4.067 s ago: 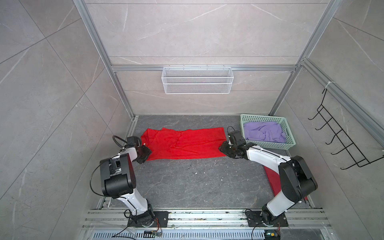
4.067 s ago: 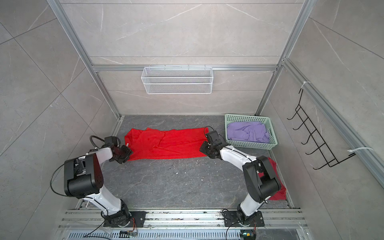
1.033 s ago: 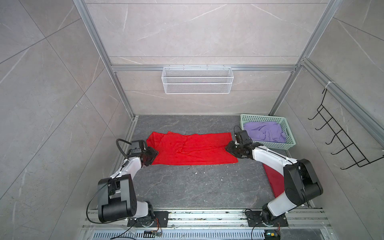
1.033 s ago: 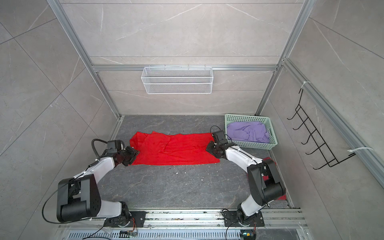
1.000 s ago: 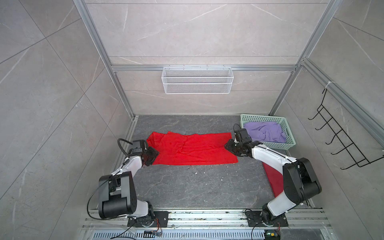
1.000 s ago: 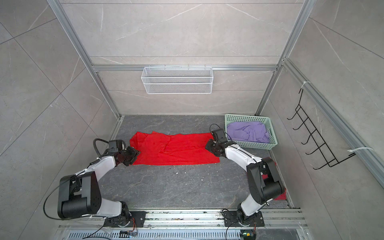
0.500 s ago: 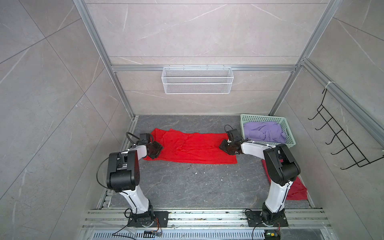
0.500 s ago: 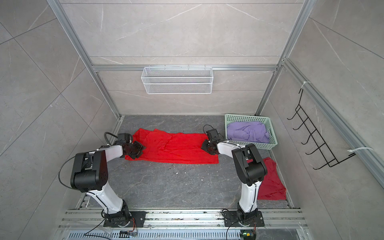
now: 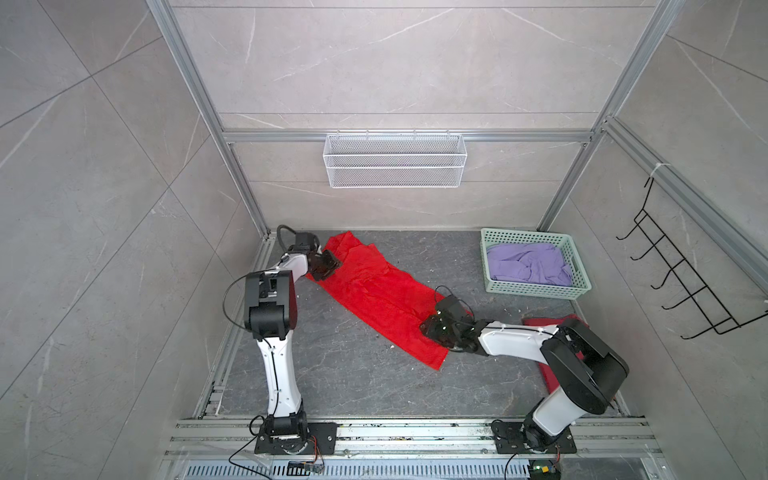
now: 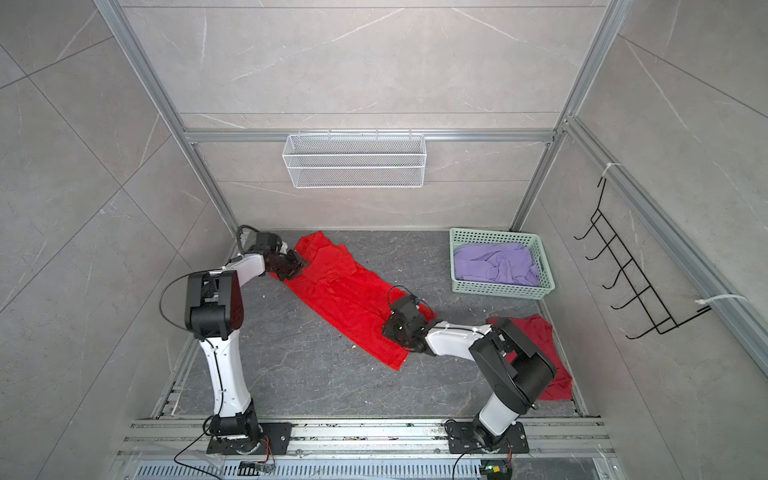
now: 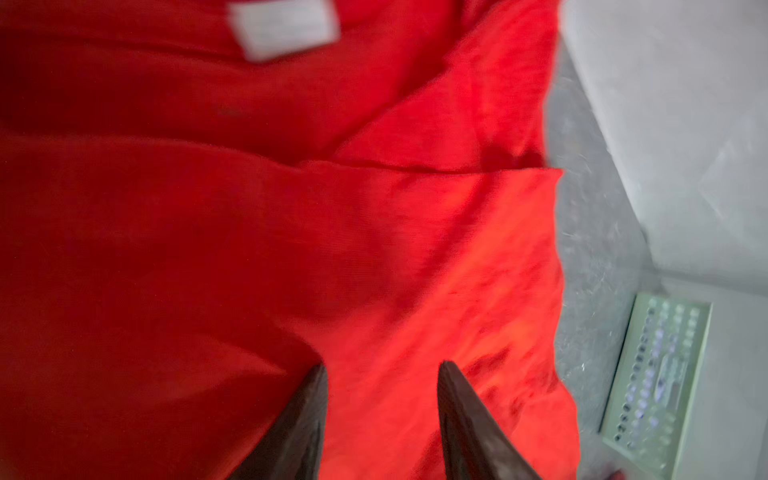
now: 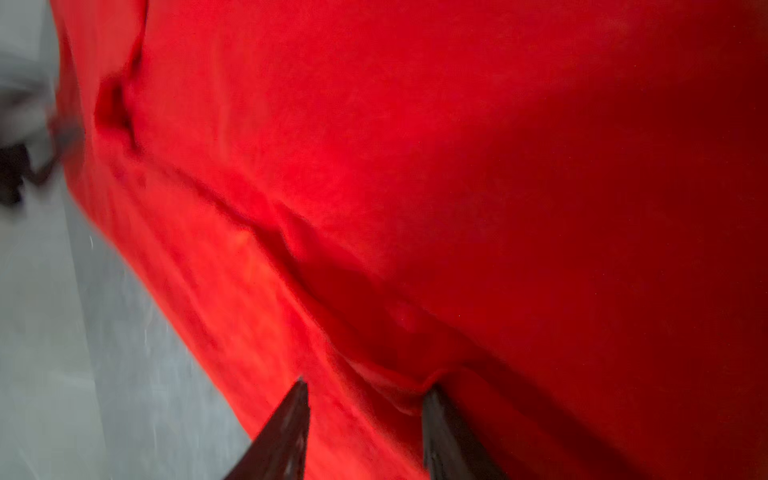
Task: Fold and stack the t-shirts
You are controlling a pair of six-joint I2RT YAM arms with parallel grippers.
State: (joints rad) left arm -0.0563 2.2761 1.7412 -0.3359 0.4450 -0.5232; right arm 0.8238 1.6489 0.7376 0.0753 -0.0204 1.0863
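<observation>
Nearest, the darker red t-shirt (image 10: pixel 536 332) lies crumpled under the right arm, behind the right gripper (image 12: pixel 365 386). That gripper's fingers stand spread, tips down on the bright red t-shirt (image 9: pixel 374 291), with no fold visibly pinched. The shirt runs diagonally ahead to the left gripper (image 11: pixel 382 365), likewise spread on the cloth, the white neck label (image 11: pixel 286 27) just beyond its tips. Farther off, the lavender t-shirt (image 9: pixel 528 266) sits heaped in the basket (image 9: pixel 540 291). The cloth looks light, limp and wrinkle-prone, so the hem and shoulder corners seem the best holds.
</observation>
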